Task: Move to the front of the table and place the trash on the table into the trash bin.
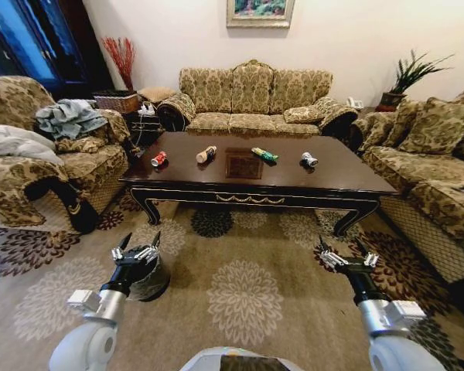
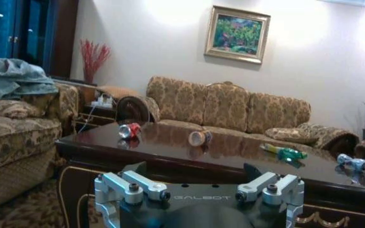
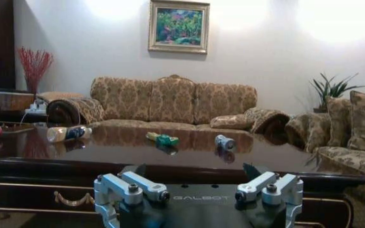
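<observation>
The dark glossy table (image 1: 294, 182) stands ahead on the carpet, in front of both arms. The trash lies in a row on it: a red can (image 1: 159, 158), a tan bottle (image 1: 206, 154), a green-yellow packet (image 1: 264, 154) and a silver-white can (image 1: 308, 159). The black trash bin (image 1: 159, 280) sits on the floor at my near left, partly hidden behind my left gripper (image 1: 141, 243). That gripper is open and holds nothing. My right gripper (image 1: 342, 252) hovers open over the carpet at the near right. The left wrist view shows the can (image 2: 129, 130) and bottle (image 2: 199, 137) on the tabletop.
A patterned sofa (image 1: 251, 100) stands behind the table, another sofa (image 1: 441, 154) at the right. The armchair (image 1: 31, 154) at the left holds piled clothes. A wicker basket (image 1: 117, 101) sits at the back left. Open carpet (image 1: 247, 294) lies between me and the table.
</observation>
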Robot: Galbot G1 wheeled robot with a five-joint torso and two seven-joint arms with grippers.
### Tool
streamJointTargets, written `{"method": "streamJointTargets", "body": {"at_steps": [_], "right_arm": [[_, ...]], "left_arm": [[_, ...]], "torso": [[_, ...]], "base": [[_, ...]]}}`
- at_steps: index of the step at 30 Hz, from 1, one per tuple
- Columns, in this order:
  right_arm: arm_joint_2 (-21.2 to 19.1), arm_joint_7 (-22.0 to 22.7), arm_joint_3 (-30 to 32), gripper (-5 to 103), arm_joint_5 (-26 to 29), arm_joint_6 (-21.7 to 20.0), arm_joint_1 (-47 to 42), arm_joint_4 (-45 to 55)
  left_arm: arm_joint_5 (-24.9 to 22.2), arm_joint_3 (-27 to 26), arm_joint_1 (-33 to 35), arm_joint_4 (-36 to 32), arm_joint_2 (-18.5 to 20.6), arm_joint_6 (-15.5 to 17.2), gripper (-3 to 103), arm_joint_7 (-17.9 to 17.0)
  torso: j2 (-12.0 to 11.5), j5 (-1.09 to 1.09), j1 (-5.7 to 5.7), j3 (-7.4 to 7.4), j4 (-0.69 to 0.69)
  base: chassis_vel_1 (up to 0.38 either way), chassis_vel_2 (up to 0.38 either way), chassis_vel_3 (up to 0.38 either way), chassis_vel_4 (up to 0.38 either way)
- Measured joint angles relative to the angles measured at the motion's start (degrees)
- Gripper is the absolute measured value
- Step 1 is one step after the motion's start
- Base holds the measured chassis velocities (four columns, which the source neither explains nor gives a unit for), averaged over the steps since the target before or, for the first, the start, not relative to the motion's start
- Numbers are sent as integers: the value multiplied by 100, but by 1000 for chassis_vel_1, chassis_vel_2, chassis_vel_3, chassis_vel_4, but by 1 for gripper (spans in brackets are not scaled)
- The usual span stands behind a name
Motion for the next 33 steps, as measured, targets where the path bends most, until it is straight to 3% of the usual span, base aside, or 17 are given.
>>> {"method": "streamJointTargets", "body": {"at_steps": [15, 33], "right_arm": [[-25, 127, 86, 100, 120, -39, 30, 207], [-11, 203, 8, 100, 85, -9, 8, 128]], "left_arm": [[80, -89, 59, -437, 59, 132, 100, -144], [171, -81, -3, -316, 3, 107, 100, -117]], "torso": [[0, 0, 0, 0, 0], [0, 0, 0, 0, 0]], "base": [[0, 0, 0, 0], [0, 0, 0, 0]]}}
